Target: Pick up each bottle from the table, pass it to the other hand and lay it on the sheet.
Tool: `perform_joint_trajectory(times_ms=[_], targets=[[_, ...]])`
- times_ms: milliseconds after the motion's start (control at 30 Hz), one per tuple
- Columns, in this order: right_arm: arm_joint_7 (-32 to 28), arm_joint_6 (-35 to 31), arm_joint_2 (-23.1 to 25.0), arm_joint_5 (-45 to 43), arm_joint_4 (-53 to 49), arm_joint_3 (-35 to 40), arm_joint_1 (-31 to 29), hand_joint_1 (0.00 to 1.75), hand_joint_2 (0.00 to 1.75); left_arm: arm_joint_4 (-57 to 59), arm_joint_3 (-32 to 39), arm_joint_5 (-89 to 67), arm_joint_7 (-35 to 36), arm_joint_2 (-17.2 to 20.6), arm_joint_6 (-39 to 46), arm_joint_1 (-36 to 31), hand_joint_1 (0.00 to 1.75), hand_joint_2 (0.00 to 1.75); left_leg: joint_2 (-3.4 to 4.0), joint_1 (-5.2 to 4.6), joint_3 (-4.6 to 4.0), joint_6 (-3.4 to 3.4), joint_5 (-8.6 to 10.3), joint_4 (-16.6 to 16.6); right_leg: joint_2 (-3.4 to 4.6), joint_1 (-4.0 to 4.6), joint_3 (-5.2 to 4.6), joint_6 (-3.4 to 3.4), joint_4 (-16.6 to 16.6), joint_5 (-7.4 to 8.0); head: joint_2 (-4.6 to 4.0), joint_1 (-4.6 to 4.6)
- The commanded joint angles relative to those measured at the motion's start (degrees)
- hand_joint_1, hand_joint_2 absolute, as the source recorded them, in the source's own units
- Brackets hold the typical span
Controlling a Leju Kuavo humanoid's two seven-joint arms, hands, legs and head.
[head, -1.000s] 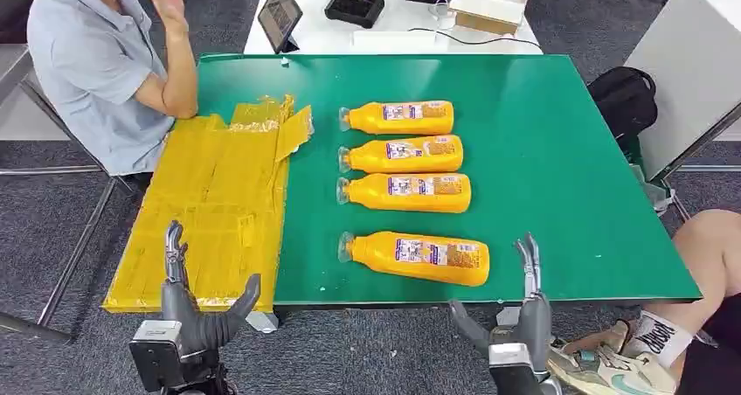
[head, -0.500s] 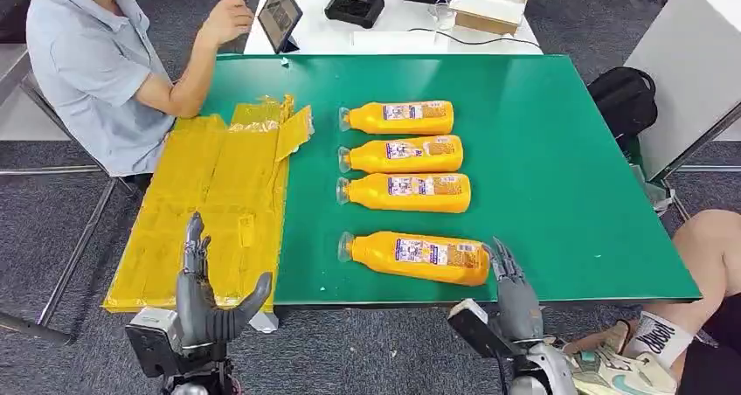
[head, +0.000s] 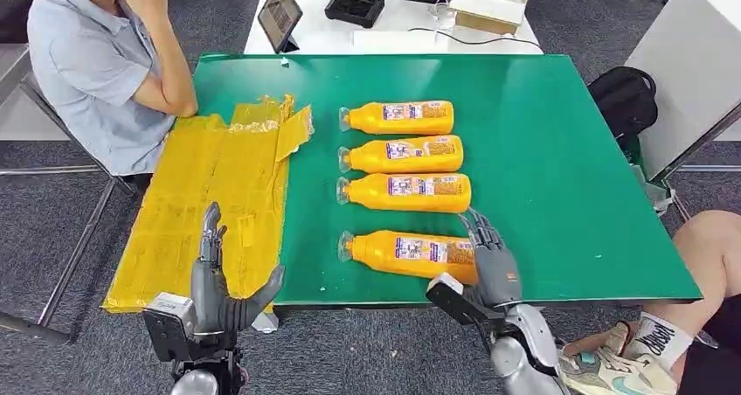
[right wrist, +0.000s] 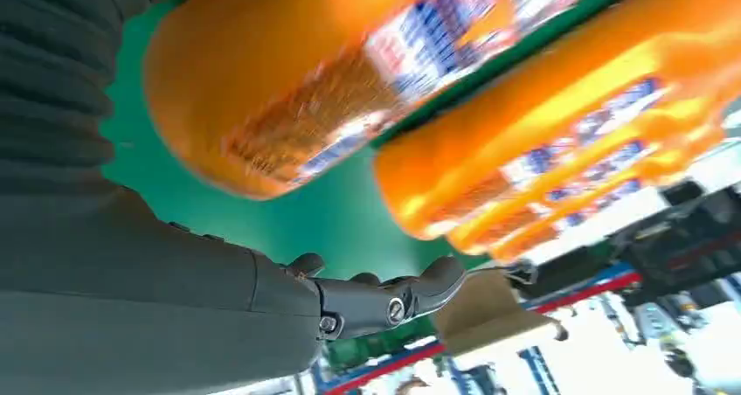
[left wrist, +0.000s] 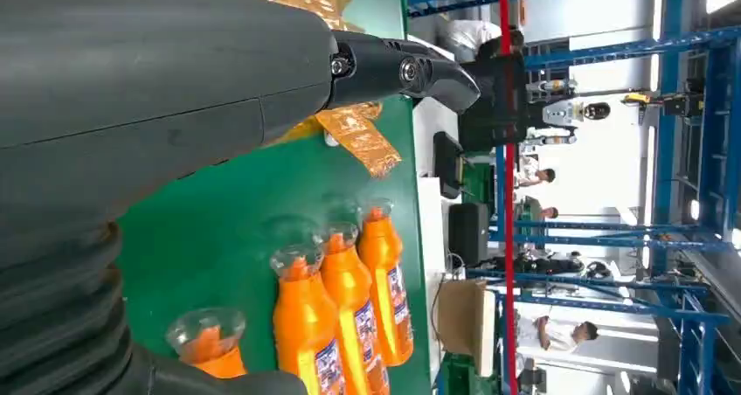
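Observation:
Several orange bottles lie side by side on the green table (head: pixel 542 150), caps pointing toward the yellow sheet (head: pixel 210 194). The nearest bottle (head: pixel 406 255) lies apart from the others, close to the front edge. My right hand (head: pixel 489 264) reaches over its base end with fingers spread and is not closed around it. In the right wrist view that bottle (right wrist: pixel 288 89) looms blurred beside the palm, with the thumb (right wrist: pixel 384 299) apart from it. My left hand (head: pixel 214 281) stands open over the sheet's front edge, holding nothing. The left wrist view shows the bottle (left wrist: pixel 341 316) row.
A person (head: pixel 96 63) sits at the table's far left corner, elbow by the sheet. Behind the green table a white table holds a tablet (head: pixel 280 15), a controller (head: pixel 354 6) and a box (head: pixel 489 2). A black backpack (head: pixel 622 98) and someone's leg (head: pixel 708 255) are on the right.
My right hand has come down and left over the nearest bottle's base end. My left hand has shifted a little over the sheet. The person's arm went up.

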Motion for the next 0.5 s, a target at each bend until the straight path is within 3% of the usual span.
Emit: perform_joint_trajectory(times_ms=[33,500], targets=[[-0.10,-0.31,0.67,-1.08,9.33,3.26,-5.44,0.00,1.75,4.71,-0.30,0.11,0.00,0.89,-0.35,-2.21,0.00,1.75,0.07,0.00,0.18,0.04,-0.04,-0.07,0.03,0.03,0.16,-0.10,-0.07,-0.02,0.00,0.00],[1.88,2.70,-0.20,-1.86,16.59,4.84,-7.89,0.00,1.75,4.76,-0.11,0.38,0.44,1.17,-1.13,-2.24,0.00,1.75,0.06,0.01,0.20,0.05,-0.03,-0.07,0.01,0.03,0.18,-0.10,-0.09,0.00,0.00,0.02]])
